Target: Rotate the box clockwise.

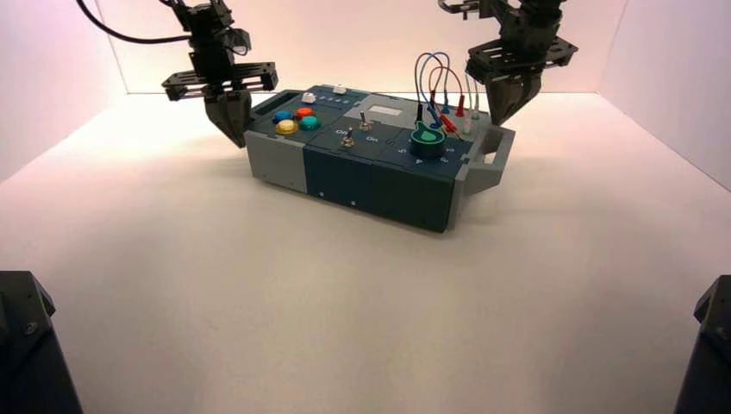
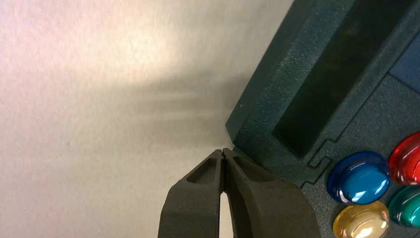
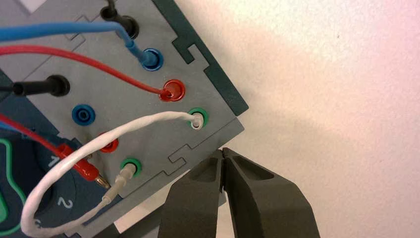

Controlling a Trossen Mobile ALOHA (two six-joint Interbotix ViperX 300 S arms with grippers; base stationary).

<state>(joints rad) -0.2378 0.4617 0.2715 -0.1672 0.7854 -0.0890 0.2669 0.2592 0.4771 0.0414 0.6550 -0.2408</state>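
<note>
Here both matte-black grippers, left gripper (image 1: 232,138) and right gripper (image 1: 504,114), are pinched closed at opposite corners of the long box (image 1: 362,177).

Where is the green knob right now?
In the high view, the green knob sits on top of the box toward its right end, beside the looping wires, near the right gripper.

Black arms, perforated black brackets; tapered dark-grey end effector (image 1: 231,136) fingers (image 2: 198,198); black cable on left arm.

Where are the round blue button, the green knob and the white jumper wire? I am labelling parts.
Round blue button (image 2: 360,178), left wrist view, domed cap.
Green knob (image 1: 427,136), high view, top.
White jumper wire (image 3: 148,119), right wrist view, arched middle.
</note>
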